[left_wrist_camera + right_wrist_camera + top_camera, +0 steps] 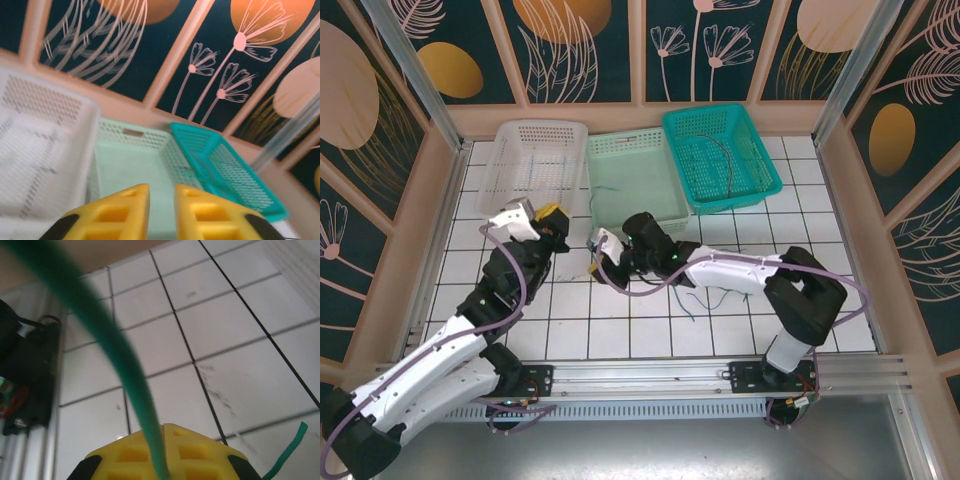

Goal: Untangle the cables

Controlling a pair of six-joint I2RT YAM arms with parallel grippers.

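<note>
Green cable (131, 380) diagonal, up-left from the closed right end effector (162, 440)

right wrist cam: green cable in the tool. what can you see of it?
The green cable is a thin, smooth, plastic-looking wire, blurred by closeness. It curves from upper left down into the seam between the yellow fingers of the right tool, which is shut on it, above the white tiled table. A short green end shows at lower right; whether it is the same cable cannot be told.
</note>
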